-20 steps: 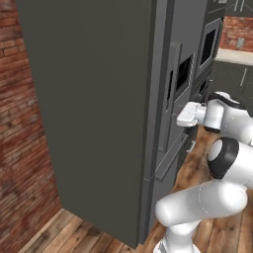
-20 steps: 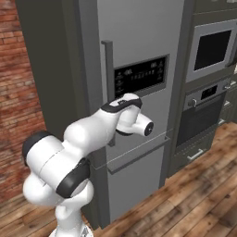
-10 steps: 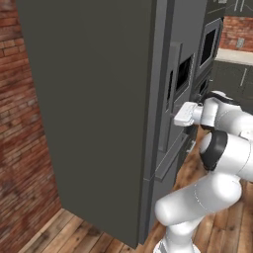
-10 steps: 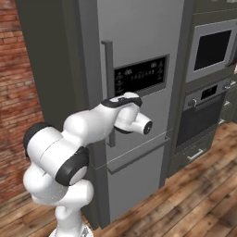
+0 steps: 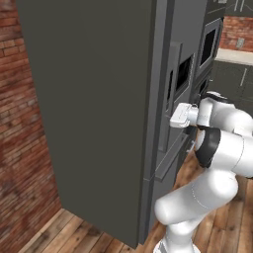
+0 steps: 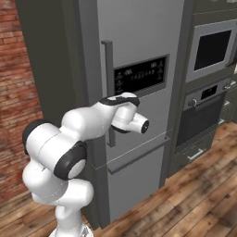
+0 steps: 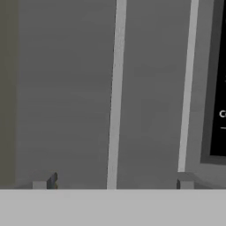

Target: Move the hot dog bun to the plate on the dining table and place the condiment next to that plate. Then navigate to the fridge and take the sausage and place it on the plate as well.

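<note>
The tall silver-grey fridge (image 6: pixel 139 37) stands shut in front of me, its dark side (image 5: pixel 99 99) facing the left base view. My gripper (image 5: pixel 174 120) is pressed up to the door at the vertical handle (image 6: pixel 108 69), just left of the black display panel (image 6: pixel 139 76). In the hand view the gripper (image 7: pixel 114 184) is open, its fingertips (image 7: pixel 44 183) set wide with the handle's bar (image 7: pixel 152 88) running between them and nothing gripped. The panel (image 7: pixel 217 88) sits at the right edge. The hot dog bun, plate, dining table, condiment and sausage are out of view.
A built-in microwave (image 6: pixel 213 46) and oven (image 6: pixel 203 106) stand right of the fridge. A brick wall (image 5: pixel 24 123) rises on the left. Wooden floor (image 6: pixel 194 194) runs under the base, and a pale counter (image 5: pixel 237 55) shows far back.
The hand has crept a little closer to the fridge door and handle, and the elbow has swung out. The gripper stays open and the fridge stays shut.
</note>
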Motion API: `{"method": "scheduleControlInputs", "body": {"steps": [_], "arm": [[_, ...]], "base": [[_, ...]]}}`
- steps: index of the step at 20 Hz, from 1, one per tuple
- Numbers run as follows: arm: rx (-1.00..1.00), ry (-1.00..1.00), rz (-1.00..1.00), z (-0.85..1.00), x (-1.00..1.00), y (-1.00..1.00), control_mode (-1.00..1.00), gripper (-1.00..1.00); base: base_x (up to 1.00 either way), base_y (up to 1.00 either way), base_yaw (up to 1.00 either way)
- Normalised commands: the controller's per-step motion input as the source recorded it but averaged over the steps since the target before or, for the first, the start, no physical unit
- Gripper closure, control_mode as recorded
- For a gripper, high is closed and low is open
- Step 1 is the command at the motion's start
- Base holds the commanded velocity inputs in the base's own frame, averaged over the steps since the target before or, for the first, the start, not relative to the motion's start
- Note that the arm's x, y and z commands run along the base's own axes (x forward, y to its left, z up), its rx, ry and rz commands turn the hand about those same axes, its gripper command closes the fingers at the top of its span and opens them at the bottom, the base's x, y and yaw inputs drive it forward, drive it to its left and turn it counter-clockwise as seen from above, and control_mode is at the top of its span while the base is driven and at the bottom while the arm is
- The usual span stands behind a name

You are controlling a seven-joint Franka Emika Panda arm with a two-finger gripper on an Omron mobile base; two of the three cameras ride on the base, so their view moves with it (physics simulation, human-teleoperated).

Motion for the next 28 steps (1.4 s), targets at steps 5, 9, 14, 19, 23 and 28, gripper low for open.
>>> {"method": "scheduleControlInputs", "body": {"steps": [5,9,14,19,23,28], "arm": [[0.0,0.0,0.06,-0.08,0.0,0.3,-1.0,-1.0],[-0.01,0.0,0.03,-0.04,0.04,0.4,-1.0,1.0],[-0.04,0.02,0.0,-0.03,0.02,0.31,-1.0,1.0],[-0.04,0.0,0.0,-0.03,0.0,0.07,-1.0,1.0],[0.0,0.0,-0.02,0.0,-0.13,-0.12,-1.0,1.0],[0.02,0.02,-0.11,0.02,-0.42,-0.61,-1.0,1.0]], "base": [[0.0,0.0,0.0],[0.0,0.0,0.0],[0.0,0.0,0.0],[0.0,0.0,0.0],[0.0,0.0,0.0],[0.0,0.0,0.0]]}}
